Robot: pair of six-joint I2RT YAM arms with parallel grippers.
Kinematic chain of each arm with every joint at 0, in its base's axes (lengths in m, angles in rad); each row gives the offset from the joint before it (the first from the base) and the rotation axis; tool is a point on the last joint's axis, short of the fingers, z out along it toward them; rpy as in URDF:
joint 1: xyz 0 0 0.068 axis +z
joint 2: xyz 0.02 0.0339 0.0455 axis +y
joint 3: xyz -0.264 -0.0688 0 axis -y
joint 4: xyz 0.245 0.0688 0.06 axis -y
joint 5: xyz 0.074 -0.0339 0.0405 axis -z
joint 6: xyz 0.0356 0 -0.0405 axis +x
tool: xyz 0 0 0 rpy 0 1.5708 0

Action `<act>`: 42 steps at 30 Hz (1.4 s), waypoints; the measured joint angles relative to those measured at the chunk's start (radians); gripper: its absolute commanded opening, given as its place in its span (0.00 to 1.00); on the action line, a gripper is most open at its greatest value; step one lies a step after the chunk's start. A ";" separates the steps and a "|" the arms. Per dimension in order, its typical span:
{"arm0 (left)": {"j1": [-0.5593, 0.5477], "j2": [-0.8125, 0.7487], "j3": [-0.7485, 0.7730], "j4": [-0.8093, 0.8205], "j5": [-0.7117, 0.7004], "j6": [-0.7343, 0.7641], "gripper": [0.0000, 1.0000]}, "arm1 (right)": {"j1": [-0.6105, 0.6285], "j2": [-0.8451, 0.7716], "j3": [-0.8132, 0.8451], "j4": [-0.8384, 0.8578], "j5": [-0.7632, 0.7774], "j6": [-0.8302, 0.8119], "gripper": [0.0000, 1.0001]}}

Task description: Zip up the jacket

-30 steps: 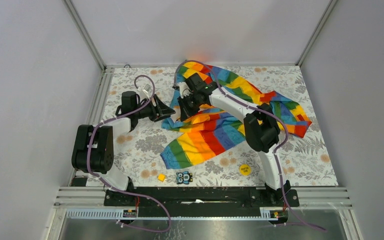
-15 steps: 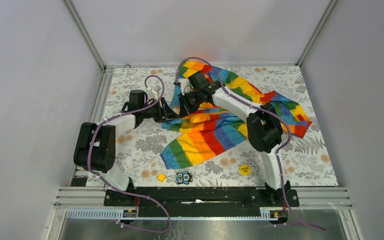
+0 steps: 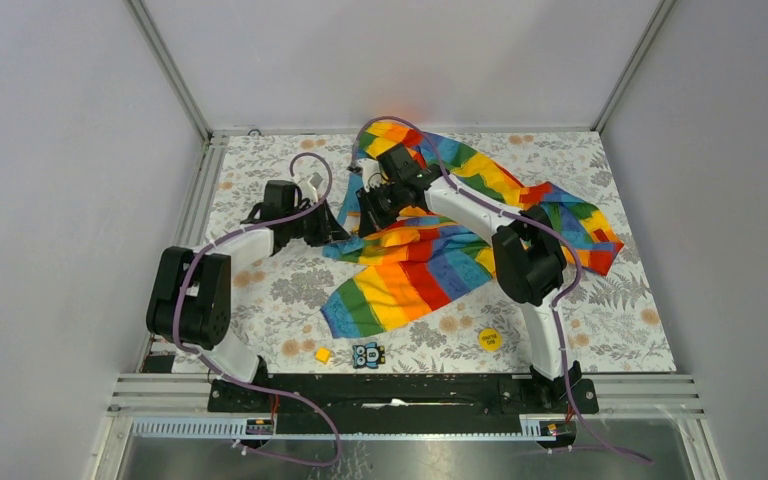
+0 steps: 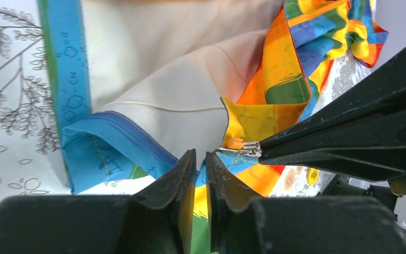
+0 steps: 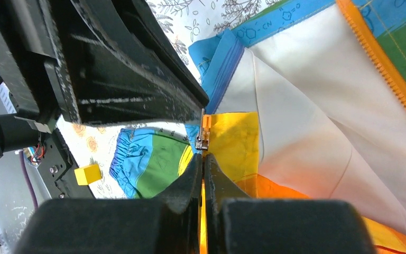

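Evidently the zipper's start is being prepared. The jacket, rainbow-striped and open, pale lining shown, is spread from the centre of the tabletop toward 2 o'clock. At its 10 o'clock edge, the left jaws are closing on striped hem and the right jaws are clamped on fabric beside the slider. Next, the free orange strip probably must be fed into that slider before any pull.

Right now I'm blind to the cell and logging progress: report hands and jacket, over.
Left hand closing on jacket fabric beside the zipper slider. Right hand shut on the edge next to it. Jacket open, unzipped. Hands crowd each other.
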 measured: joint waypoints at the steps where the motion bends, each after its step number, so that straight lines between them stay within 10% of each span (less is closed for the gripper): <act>1: 0.000 -0.004 0.000 -0.005 -0.016 0.005 0.12 | 0.000 0.000 -0.005 0.000 0.000 0.000 0.00; 9: 0.001 -0.032 0.000 -0.023 -0.050 0.023 0.01 | -0.002 -0.008 -0.052 0.043 -0.031 0.000 0.00; 15: 0.008 -0.100 -0.025 -0.040 -0.031 0.030 0.57 | -0.007 -0.014 -0.080 0.082 -0.066 -0.021 0.00; 19: 0.020 -0.196 -0.071 -0.033 -0.002 0.019 0.66 | -0.011 -0.021 -0.097 0.101 -0.089 -0.047 0.00; 42: -0.047 -0.114 -0.005 -0.084 -0.079 0.105 0.42 | -0.013 -0.027 -0.097 0.112 -0.131 -0.055 0.00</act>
